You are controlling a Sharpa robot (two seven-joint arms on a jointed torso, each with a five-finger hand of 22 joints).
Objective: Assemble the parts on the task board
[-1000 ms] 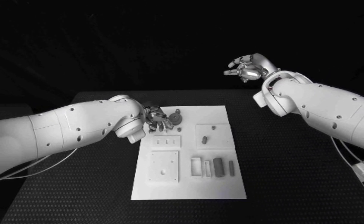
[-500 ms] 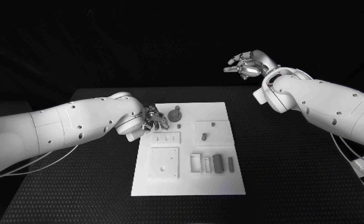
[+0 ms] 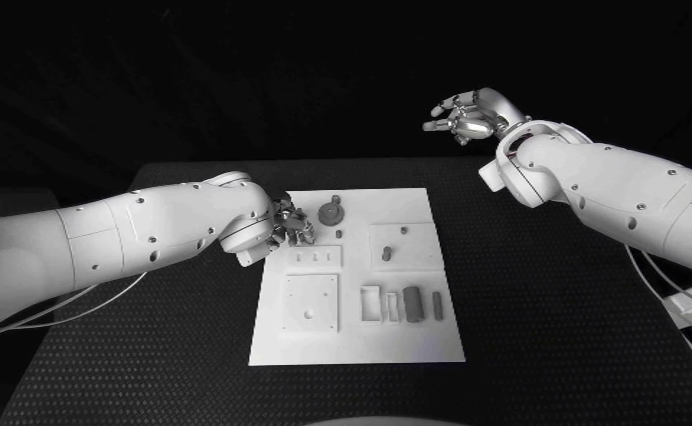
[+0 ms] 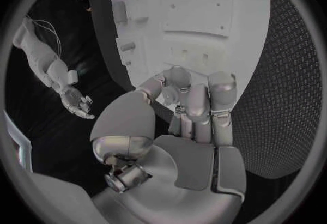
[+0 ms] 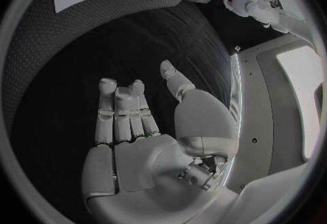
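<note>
The white task board (image 3: 361, 346) (image 4: 204, 11) lies in the middle of the black table. A grey round part with a peg (image 3: 333, 212) stands free at its far edge. Another small grey part (image 3: 389, 254) sits on a raised plate, and a few grey bars (image 3: 414, 303) lie in a row nearer me. My left hand (image 3: 290, 225) (image 4: 184, 109) hovers at the board's far left edge, fingers curled in with nothing seen in them. My right hand (image 3: 464, 122) (image 5: 136, 120) is raised high beyond the board's far right corner, fingers apart and empty.
A square white plate (image 3: 310, 303) and a small plate with holes (image 3: 317, 263) sit on the board's left half. Black table (image 3: 562, 306) stretches right of the board. Cables hang by the left arm (image 3: 72, 311) and at the right edge (image 3: 672, 298).
My left hand has moved only a little beside the round part, which still stands alone. The right hand stays raised and has not moved. The head view has shifted a little.
</note>
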